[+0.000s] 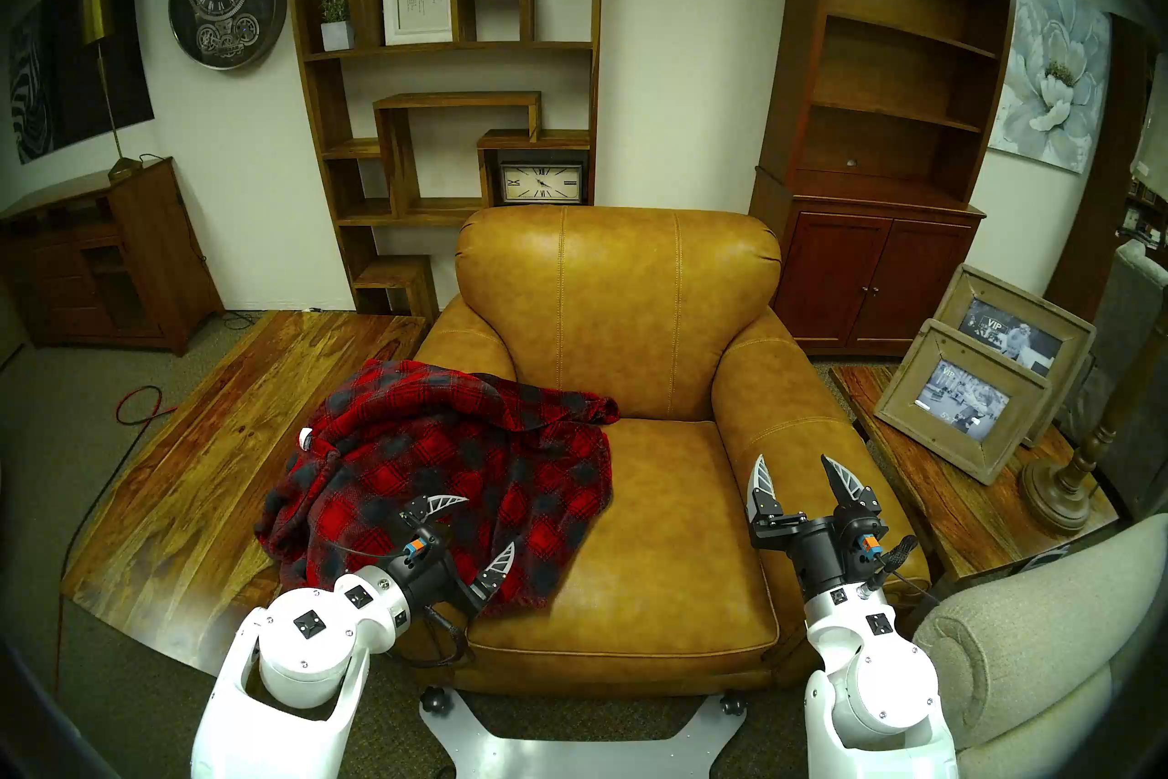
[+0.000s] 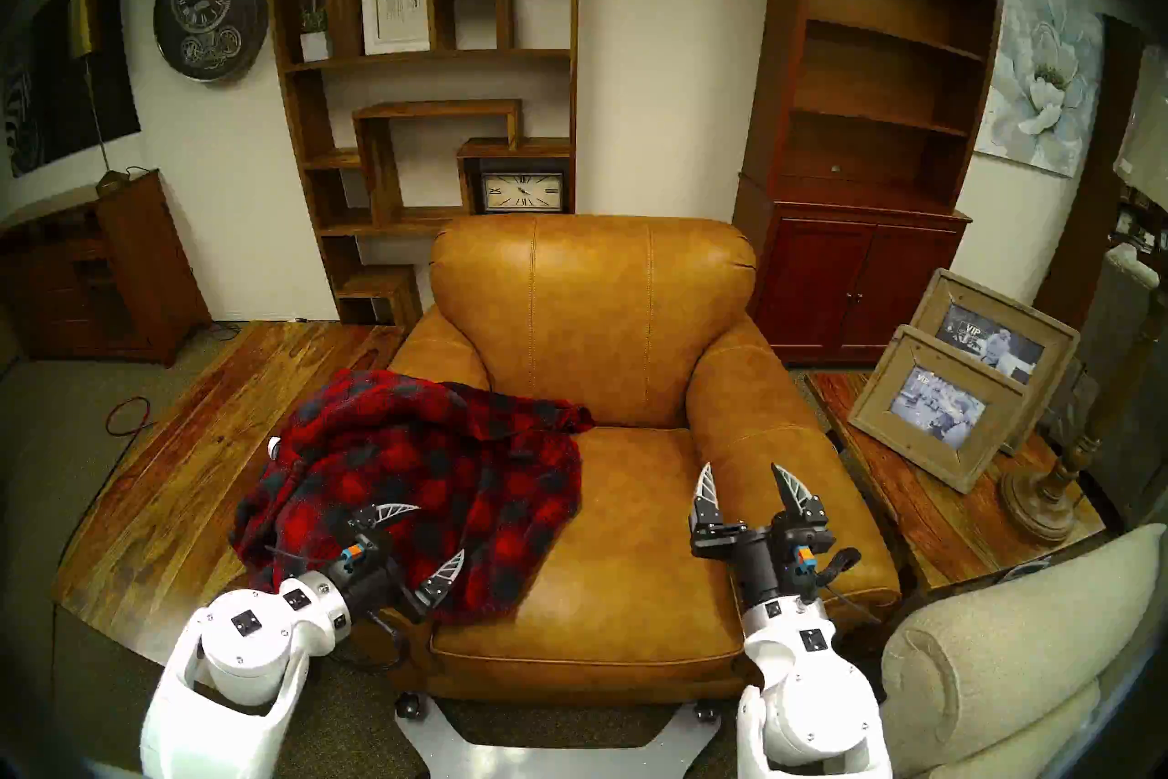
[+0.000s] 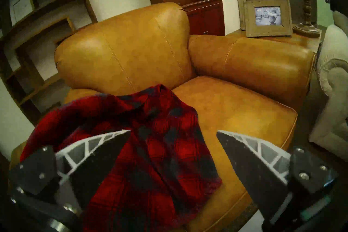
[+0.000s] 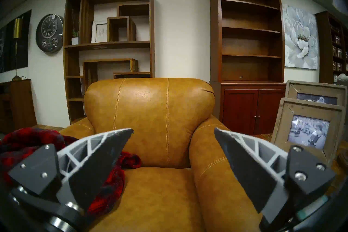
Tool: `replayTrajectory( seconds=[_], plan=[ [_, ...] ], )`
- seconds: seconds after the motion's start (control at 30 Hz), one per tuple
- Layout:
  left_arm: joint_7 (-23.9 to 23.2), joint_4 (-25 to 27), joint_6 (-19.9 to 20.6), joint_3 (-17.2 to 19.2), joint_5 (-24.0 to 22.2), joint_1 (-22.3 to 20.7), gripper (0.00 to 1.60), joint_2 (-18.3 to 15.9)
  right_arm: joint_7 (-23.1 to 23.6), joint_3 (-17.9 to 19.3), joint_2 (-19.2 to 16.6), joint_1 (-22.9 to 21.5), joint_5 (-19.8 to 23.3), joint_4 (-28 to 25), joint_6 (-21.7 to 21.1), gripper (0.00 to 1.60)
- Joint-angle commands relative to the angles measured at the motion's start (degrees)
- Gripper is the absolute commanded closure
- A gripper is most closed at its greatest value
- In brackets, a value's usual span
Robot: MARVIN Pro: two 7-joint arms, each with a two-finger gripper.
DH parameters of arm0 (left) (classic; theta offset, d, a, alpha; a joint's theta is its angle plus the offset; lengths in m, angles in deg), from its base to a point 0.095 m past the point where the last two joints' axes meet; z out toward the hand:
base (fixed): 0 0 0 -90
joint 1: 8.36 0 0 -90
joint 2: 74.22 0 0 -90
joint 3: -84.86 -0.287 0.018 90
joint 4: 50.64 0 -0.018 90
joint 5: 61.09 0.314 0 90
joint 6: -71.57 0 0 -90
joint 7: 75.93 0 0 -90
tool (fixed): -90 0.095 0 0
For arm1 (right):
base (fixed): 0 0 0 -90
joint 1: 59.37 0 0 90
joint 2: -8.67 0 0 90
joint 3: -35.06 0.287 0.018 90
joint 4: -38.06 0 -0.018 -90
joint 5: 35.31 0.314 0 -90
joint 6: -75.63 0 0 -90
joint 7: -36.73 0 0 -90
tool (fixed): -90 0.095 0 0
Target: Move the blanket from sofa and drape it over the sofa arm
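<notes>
The red and dark grey plaid blanket [image 1: 442,474] lies bunched over the tan leather sofa's [image 1: 619,303] left sofa arm [image 1: 461,341], spilling onto the left side of the seat. My left gripper [image 1: 490,521] is open and empty just above the blanket's front part; the left wrist view shows the plaid [image 3: 150,150] between its spread fingers. My right gripper [image 1: 793,458] is open and empty over the inner edge of the bare right arm [image 1: 777,398]. In the right wrist view the blanket [image 4: 22,141] shows at the far left.
A wooden side table [image 1: 935,480] with two picture frames [image 1: 961,405] and a lamp base [image 1: 1062,480] stands right of the sofa. A beige fabric couch arm [image 1: 1024,632] is at the lower right. A low wooden slab [image 1: 208,442] lies left. Bookshelves stand behind.
</notes>
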Motion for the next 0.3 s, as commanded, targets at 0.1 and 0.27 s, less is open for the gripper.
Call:
replayTrajectory(
  seconds=[0.1, 0.27],
  plan=[
    [2.54, 6.62, 5.93, -0.47, 0.68, 2.8, 0.0, 2.85, 0.0, -0.15, 0.02, 0.23, -0.17, -1.73, 0.18, 0.0],
    [2.94, 6.89, 6.68, -0.76, 0.81, 2.84, 0.0, 2.78, -0.01, -0.16, 0.02, 0.26, -0.18, -1.77, 0.15, 0.0]
  ],
)
